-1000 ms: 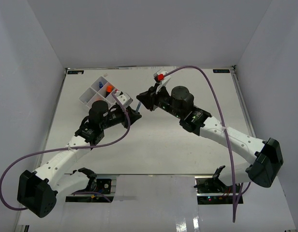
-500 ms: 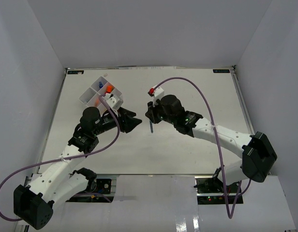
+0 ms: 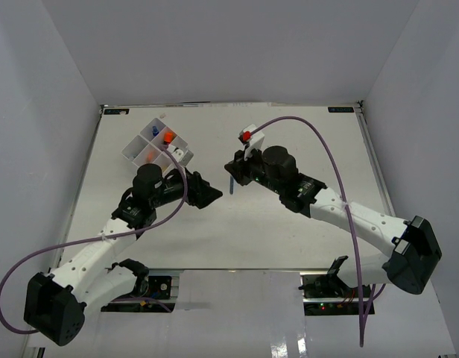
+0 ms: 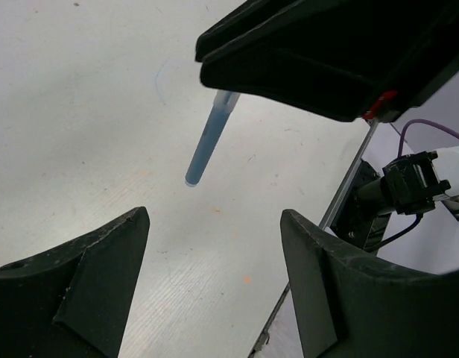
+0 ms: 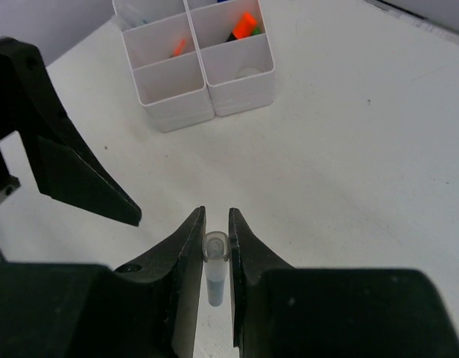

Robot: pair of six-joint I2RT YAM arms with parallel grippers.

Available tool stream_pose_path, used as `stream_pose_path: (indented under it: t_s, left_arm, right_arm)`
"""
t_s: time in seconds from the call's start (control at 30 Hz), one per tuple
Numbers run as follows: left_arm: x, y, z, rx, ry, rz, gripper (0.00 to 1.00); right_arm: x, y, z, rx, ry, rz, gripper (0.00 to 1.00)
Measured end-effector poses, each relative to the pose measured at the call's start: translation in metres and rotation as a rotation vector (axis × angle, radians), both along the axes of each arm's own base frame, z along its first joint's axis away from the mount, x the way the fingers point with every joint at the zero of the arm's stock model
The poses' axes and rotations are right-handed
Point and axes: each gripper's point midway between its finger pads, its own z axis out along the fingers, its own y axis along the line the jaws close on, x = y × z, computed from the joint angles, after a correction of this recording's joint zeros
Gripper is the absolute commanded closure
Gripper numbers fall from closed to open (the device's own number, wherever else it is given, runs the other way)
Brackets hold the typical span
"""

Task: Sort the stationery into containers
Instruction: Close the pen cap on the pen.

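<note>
A thin blue pen (image 3: 231, 185) hangs point-down above the table, with my right gripper (image 3: 232, 171) shut on its clear upper end. The right wrist view looks down the pen (image 5: 216, 274), which sits between the right gripper (image 5: 216, 218) jaws. My left gripper (image 3: 214, 194) stands open just left of the pen and touches nothing. In the left wrist view the pen (image 4: 206, 143) hangs beyond the wide-apart left gripper (image 4: 214, 218). The white six-compartment tray (image 3: 128, 155) stands at the far left and holds an orange-capped highlighter (image 3: 168, 137) and a blue-capped item (image 3: 153, 133).
Seen from the right wrist, the tray (image 5: 177, 104) lies ahead and slightly left, with orange pieces (image 5: 247, 24) inside. A black finger of the left gripper (image 5: 73, 175) stands between it and my right gripper. Purple cables loop over both arms.
The left gripper has opened and let go of the blue pen. The right gripper has kept the pen and carried it a little down the table.
</note>
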Motion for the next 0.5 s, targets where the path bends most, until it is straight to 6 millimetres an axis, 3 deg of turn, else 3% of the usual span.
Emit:
stream_pose_path:
  t_s: [0.1, 0.27, 0.5]
  left_arm:
    - [0.004, -0.003, -0.009, 0.003, 0.039, 0.004, 0.22]
    - [0.009, -0.015, -0.018, 0.016, 0.054, 0.003, 0.23]
    - [0.019, -0.033, 0.011, 0.000, -0.076, 0.017, 0.31]
  right_arm:
    - [-0.003, 0.001, 0.012, 0.032, -0.019, 0.015, 0.92]
    - [-0.006, 0.004, 0.016, 0.059, -0.007, 0.030, 0.92]
    - [-0.010, 0.007, 0.016, 0.078, 0.019, 0.045, 0.92]
